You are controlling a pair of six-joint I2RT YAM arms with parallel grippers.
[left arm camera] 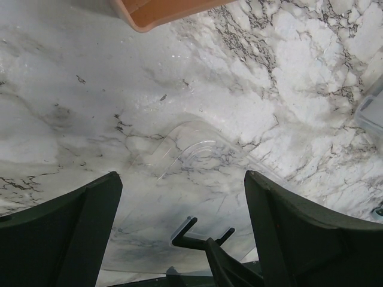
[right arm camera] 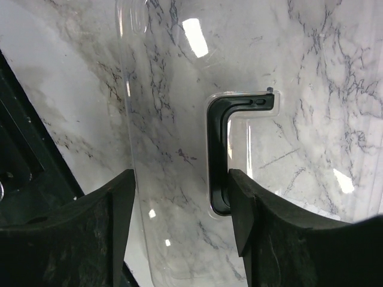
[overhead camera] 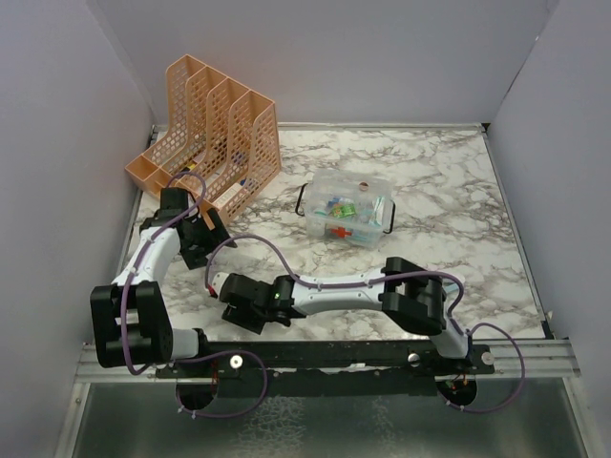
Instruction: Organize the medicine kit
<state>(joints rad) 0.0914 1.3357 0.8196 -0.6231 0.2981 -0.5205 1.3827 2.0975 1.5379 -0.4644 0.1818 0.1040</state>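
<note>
Lid refitting is judged in hand | clear rectangular plastic medicine kit [overhead camera: 347, 212] is seen uncovered | see-through lid [right arm camera: 167, 107] is laid near-left of it | right gripper [right arm camera: 181, 176] is spread wide astride black lid handle [right arm camera: 216, 149], left gripper [left arm camera: 182, 175] likewise wide | handle pinch is needed next

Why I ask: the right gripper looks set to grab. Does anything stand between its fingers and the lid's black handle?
Nothing visible does. In the right wrist view the clear lid lies on the marble table, its black handle within the gap of the open right gripper, with nothing covering it.
</note>
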